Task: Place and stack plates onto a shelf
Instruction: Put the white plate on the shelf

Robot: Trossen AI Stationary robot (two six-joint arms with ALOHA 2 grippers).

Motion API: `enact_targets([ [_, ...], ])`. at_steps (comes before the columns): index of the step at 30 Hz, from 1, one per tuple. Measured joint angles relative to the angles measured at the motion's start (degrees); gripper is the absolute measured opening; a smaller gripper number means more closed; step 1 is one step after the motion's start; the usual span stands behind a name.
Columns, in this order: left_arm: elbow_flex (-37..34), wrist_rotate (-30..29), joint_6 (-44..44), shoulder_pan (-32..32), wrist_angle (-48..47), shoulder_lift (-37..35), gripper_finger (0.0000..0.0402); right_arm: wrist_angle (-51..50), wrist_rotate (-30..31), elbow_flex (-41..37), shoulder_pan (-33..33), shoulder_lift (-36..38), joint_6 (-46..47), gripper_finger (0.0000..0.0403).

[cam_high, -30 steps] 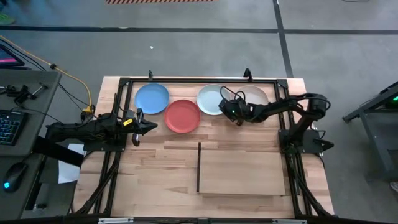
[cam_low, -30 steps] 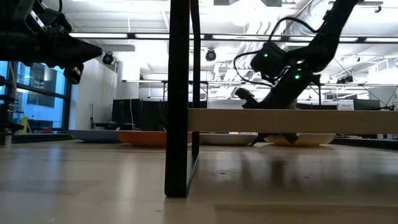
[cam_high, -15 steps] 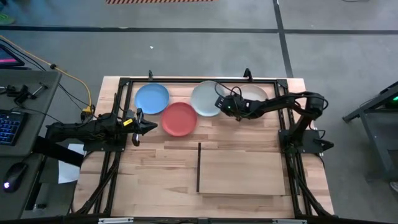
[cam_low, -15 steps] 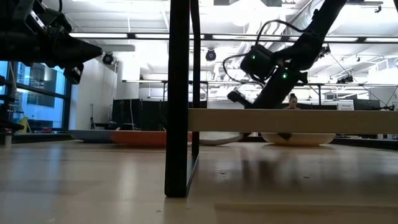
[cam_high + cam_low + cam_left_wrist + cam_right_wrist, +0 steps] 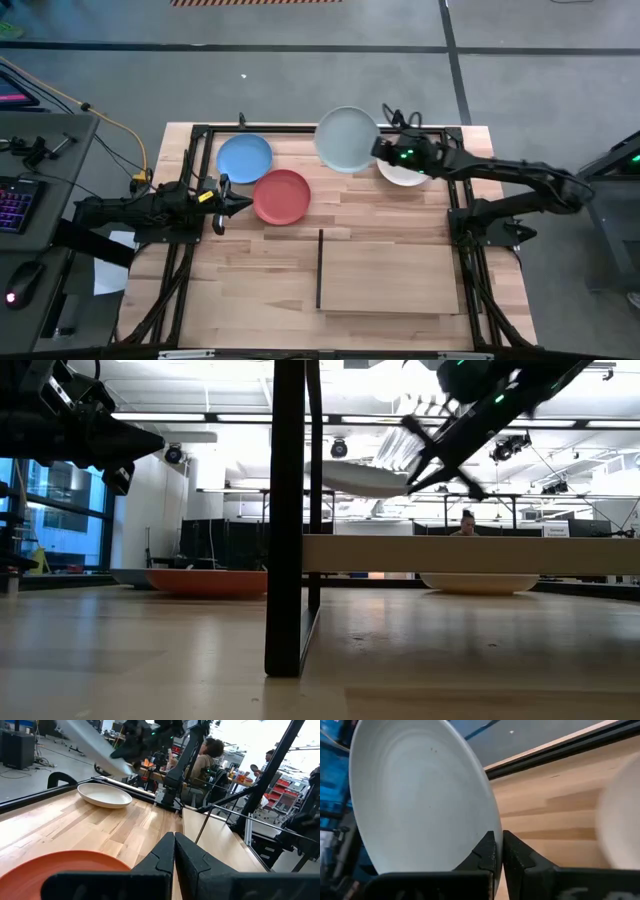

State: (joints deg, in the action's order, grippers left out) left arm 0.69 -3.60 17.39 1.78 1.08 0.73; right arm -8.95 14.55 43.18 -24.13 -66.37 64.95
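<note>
My right gripper (image 5: 384, 150) is shut on the pale blue-grey plate (image 5: 346, 138), which hangs in the air over the table's far edge and also shows in the low view (image 5: 365, 478). The cream-white plate (image 5: 404, 174) lies flat on the table below the right arm. The blue plate (image 5: 244, 157) and the red plate (image 5: 282, 195) lie flat at the far left. The shelf (image 5: 392, 272), with its black upright strip (image 5: 319, 268), lies near the front. My left gripper (image 5: 236, 204) hovers shut just left of the red plate. My right gripper pinches the pale plate's rim (image 5: 489, 827) between its two fingers, at the edge toward the table's right. The fingers (image 5: 486, 847) come from the right, one on each face. The plate is lifted clear of the table and tilted (image 5: 352, 475).
A black metal frame (image 5: 300, 129) runs along the far edge and down both sides of the table. A desk with a keyboard (image 5: 12, 200) stands to the left. People sit in the room beyond the table (image 5: 207, 757).
My right gripper has shut on the pale blue-grey plate's rim, slid the plate toward the table's left, then lifted it clear, up and toward the far edge, tilted. The red plate has been nudged a little toward the left and near side. The cream-white plate now lies uncovered.
</note>
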Motion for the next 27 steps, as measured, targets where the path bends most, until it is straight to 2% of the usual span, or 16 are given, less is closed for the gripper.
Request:
enact_targets([
  [7,0.0,0.0,0.0,0.0,0.0,0.0,0.0003,-15.1,-1.5,0.0,-0.7,11.3,-4.3,0.0000],
  [9,0.0,0.0,0.0,0.0,0.0,0.0,0.0003,-15.3,-6.3,-0.1,-0.6,12.8,-7.7,0.0000],
  [12,0.0,0.0,0.0,0.0,0.0,0.0,0.0003,-15.8,-18.3,-0.1,1.6,14.0,-12.9,0.0000],
  [15,0.0,0.0,0.0,0.0,0.0,0.0,0.0003,-19.9,-26.6,-0.1,6.3,14.9,-14.0,0.0000],
  [18,0.0,0.0,0.0,0.0,0.0,0.0,0.0003,-28.0,-31.1,-0.1,12.6,16.1,-14.0,0.0000],
  [21,0.0,0.0,0.0,0.0,0.0,0.0,0.0003,-35.0,-31.7,-0.1,19.7,17.6,-13.8,0.0000],
  [27,0.0,0.0,0.0,0.0,0.0,0.0,0.0003,-42.9,-31.7,-0.1,32.7,17.6,-11.5,0.0000],
])
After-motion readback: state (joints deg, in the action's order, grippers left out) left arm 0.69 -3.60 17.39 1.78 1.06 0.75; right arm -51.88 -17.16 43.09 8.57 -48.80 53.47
